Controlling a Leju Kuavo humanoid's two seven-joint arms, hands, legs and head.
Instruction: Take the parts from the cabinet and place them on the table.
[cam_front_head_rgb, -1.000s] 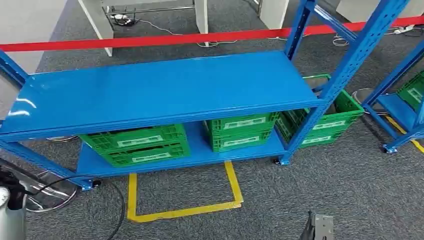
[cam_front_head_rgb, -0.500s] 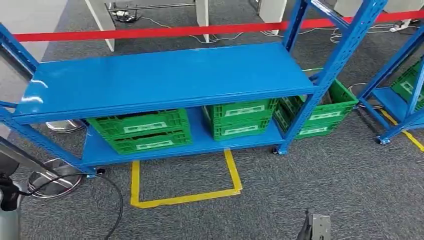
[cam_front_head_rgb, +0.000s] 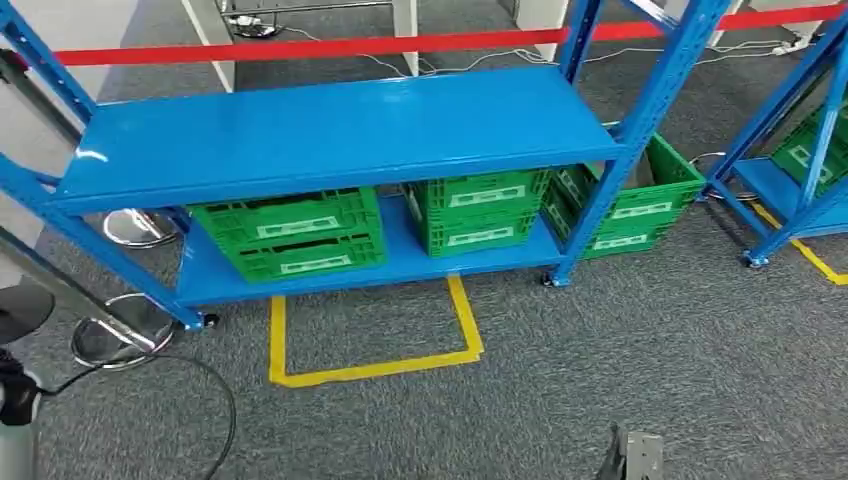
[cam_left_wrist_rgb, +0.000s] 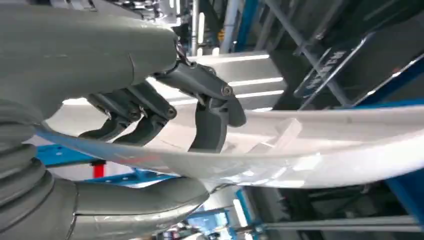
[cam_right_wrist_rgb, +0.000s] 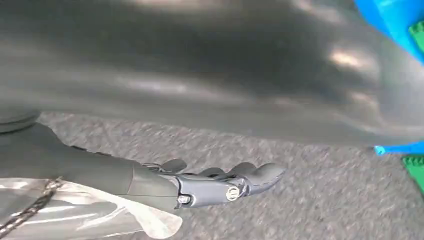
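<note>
My left hand (cam_left_wrist_rgb: 150, 100) holds the white part (cam_left_wrist_rgb: 325, 150), a long curved strip, with the fingers (cam_left_wrist_rgb: 210, 125) over one face and the thumb under the other. My right hand (cam_right_wrist_rgb: 215, 185) hangs over the carpet (cam_right_wrist_rgb: 310, 215) with its fingers stretched out, holding nothing. The rack (cam_front_head_rgb: 330, 140) stands ahead. Its upper shelf is bare, and green crates (cam_front_head_rgb: 290, 235) sit on the lower shelf, one stack toward the left end and one toward the right.

The part reaches well past my grip, so I think its free end could strike a blue post when I turn. Because I hold it at one spot, a knock could pivot it or slide it out. The black cable (cam_front_head_rgb: 215, 400) hanging from my left arm could snag a foot.
</note>
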